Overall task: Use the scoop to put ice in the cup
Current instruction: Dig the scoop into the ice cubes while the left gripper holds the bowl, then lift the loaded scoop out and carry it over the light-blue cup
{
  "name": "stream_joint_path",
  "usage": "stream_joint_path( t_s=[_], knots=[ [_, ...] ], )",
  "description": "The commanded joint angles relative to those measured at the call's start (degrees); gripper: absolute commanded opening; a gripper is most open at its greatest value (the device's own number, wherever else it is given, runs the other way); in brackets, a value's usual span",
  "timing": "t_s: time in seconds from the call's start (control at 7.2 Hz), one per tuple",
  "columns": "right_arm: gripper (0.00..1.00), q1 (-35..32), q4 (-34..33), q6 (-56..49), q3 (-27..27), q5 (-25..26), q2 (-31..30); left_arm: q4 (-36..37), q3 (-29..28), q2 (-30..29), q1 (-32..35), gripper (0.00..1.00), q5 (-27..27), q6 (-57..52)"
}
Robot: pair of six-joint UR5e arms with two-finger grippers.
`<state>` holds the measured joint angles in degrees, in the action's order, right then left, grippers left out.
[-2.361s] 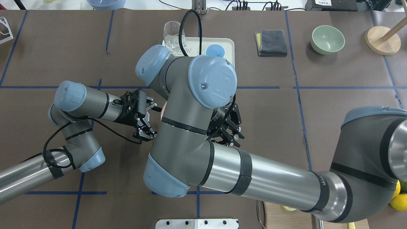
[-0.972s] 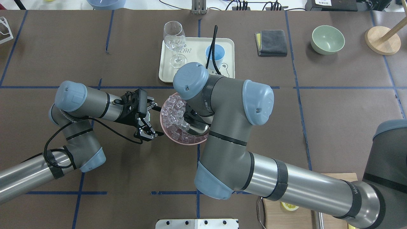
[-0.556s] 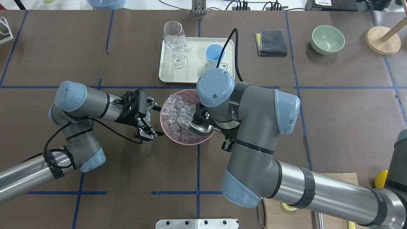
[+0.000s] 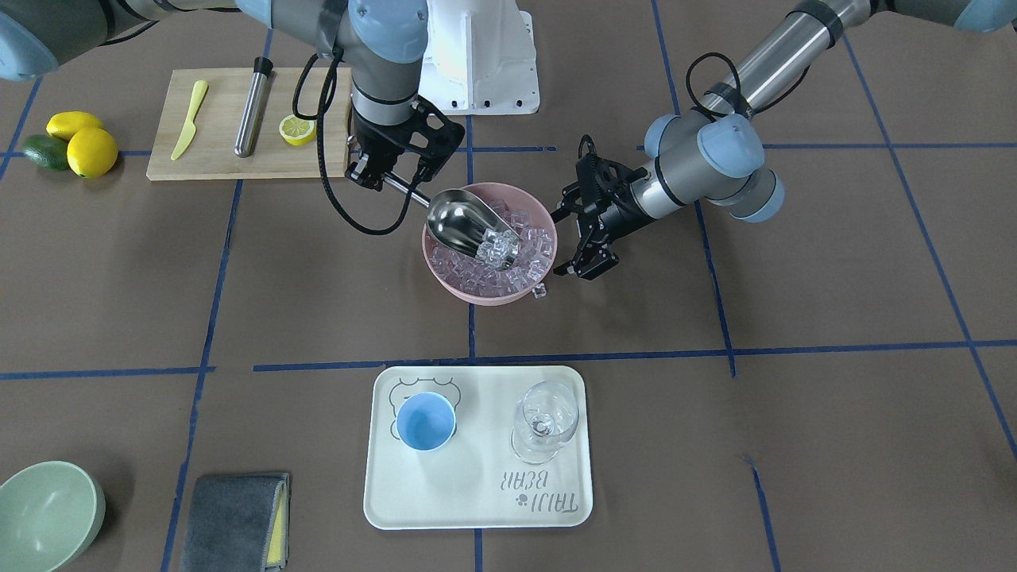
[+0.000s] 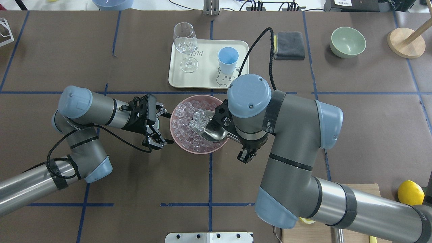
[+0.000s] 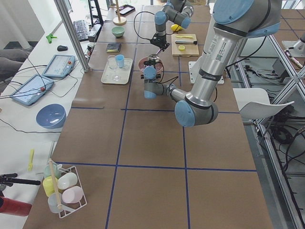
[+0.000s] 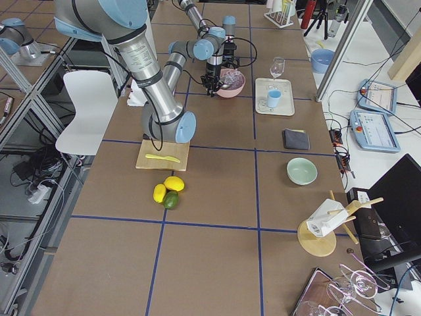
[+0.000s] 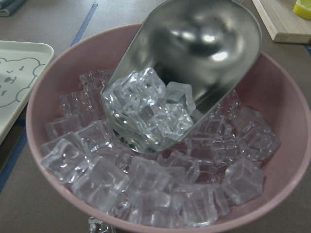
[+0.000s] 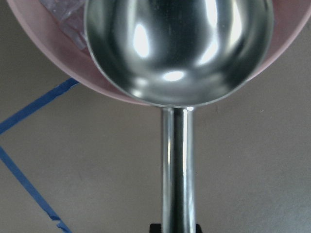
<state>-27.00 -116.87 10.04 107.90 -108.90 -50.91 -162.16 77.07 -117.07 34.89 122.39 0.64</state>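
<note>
My right gripper [image 4: 380, 173] is shut on the thin handle of the steel scoop [image 4: 465, 222]. The scoop's trough lies tilted in the pink bowl [image 4: 445, 278], with several clear ice cubes [image 8: 150, 107] at its mouth. The bowl holds many more ice cubes [image 5: 184, 130]. The scoop also shows in the overhead view [image 5: 212, 133] and the right wrist view [image 9: 177, 53]. My left gripper [image 5: 164, 128] is open and empty, just beside the bowl's rim. The light-blue cup [image 4: 426, 421] stands empty on the cream tray [image 4: 477, 500], beyond the bowl.
A clear stemmed glass [image 4: 545, 421] stands on the tray beside the cup. One loose ice cube [image 4: 539, 291] lies on the table by the bowl. A cutting board [image 4: 222, 151] holds a yellow knife, a steel cylinder and a lemon half. A green bowl [image 4: 44, 512] and grey cloth [image 4: 230, 520] are far right.
My right arm has swung toward its own side, uncovering the bowl, tray and cup. The scoop now sits in the bowl with ice in it. My left arm has not moved.
</note>
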Motion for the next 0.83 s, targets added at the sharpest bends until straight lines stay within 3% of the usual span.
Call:
stream_joint_path(
  t_s=[0.0,0.69],
  knots=[
    [0.0,-0.68,1.3,8.87,4.05,-2.54,-0.77,0.0,0.01,0.0,0.0,1.0,0.05,-0.02],
    [0.0,-1.56,1.3,11.75,8.1,-3.08,-2.26,0.0,0.01,0.09,0.0,1.0,-0.04,-0.02]
  ],
)
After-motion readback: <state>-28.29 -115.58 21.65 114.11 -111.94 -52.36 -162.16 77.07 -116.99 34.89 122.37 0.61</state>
